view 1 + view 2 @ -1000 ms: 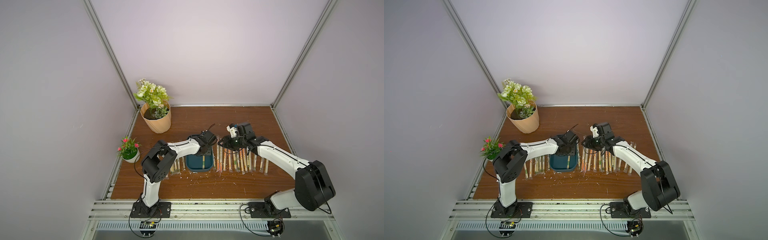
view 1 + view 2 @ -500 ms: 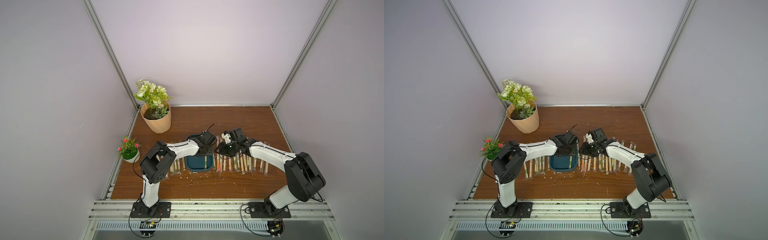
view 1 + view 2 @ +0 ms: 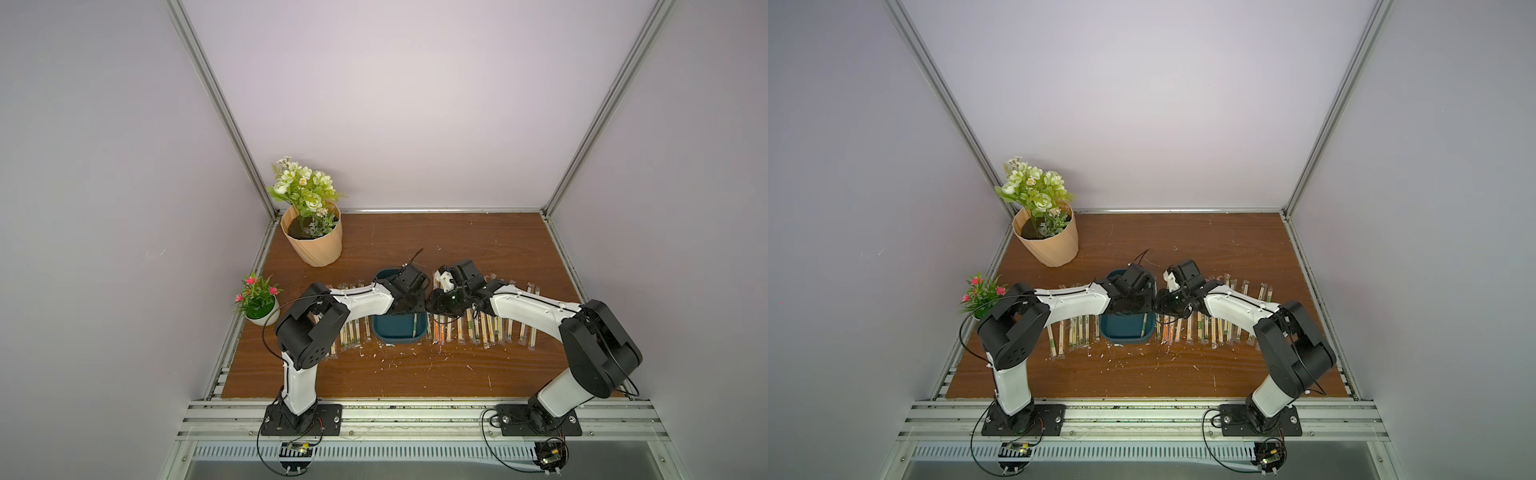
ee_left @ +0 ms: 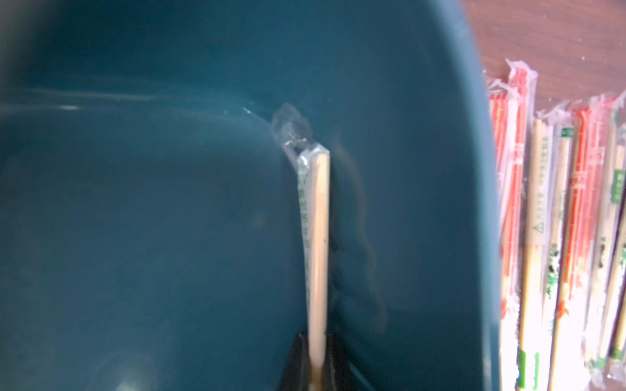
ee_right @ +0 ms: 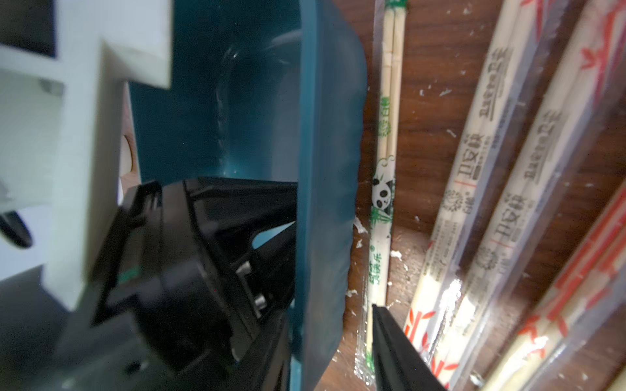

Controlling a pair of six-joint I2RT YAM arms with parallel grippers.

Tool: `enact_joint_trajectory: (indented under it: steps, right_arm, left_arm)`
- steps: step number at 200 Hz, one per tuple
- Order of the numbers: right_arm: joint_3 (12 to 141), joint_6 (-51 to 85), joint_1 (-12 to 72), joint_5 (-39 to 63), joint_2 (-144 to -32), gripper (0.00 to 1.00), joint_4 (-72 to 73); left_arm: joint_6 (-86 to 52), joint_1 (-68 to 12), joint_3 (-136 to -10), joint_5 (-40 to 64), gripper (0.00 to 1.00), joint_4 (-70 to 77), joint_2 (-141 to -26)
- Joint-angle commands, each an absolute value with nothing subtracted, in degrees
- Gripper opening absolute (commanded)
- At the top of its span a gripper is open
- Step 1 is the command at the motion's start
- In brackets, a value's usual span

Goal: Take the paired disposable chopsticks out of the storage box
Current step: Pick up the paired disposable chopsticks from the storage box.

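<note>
Left wrist view: the left gripper [image 4: 316, 367] is closed on the middle of the chopstick pair [image 4: 318, 237], a dark finger pressing it from each side.
Right gripper: the right gripper [image 3: 434, 308] sits over the side wall of the storage box [image 4: 440, 169]. Both fingers show, one on each side of the box wall and holding nothing, but I cannot tell how far it is open.
Step in hand: lifting this pair out of the box, as I judge it.
Doing it well: raise the held part first, so the far end slides up the wall instead of jamming in the corner. Then go straight up until the sleeve clears the rim.
Clearance: keep off the right gripper (the two nearly meet in both top views).
Risk: the grip is near the middle, but the pair could still pivot or slip inside its slick sleeve.
Where it is: inside the box, along the wall on the robot's right. Its far end, with a crumpled sleeve tail, touches the curved corner, and the visible box floor is otherwise bare.
How it looks: thin pale bamboo in a clear sleeve with green print, slightly bowed.
Laid-out pairs: rows [image 3: 469, 328] lie on the bench on both sides of the box, with orange and green print.
</note>
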State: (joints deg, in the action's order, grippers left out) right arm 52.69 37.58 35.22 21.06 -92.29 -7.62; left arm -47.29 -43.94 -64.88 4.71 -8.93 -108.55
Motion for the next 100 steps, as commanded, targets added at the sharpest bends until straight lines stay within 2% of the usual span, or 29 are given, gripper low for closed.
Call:
enact_joint_trajectory:
  steps: [1, 54, 100]
  right_arm:
    - [53.44, 38.31, 35.61, 20.32, -92.31, 0.44, -8.06]
    - [55.36, 37.95, 35.61, 19.51, -90.97, 0.44, -9.38]
    - [57.29, 37.54, 35.55, 17.84, -89.66, 0.45, -11.21]
  left_arm:
    - [-47.29, -43.81, -63.49, 5.94, 0.01, -12.59, -109.18]
    - [-45.59, -42.53, -65.19, -4.00, 0.00, -18.12, -104.21]
    - [-42.95, -38.58, -66.64, -7.07, 0.00, -20.85, -97.68]
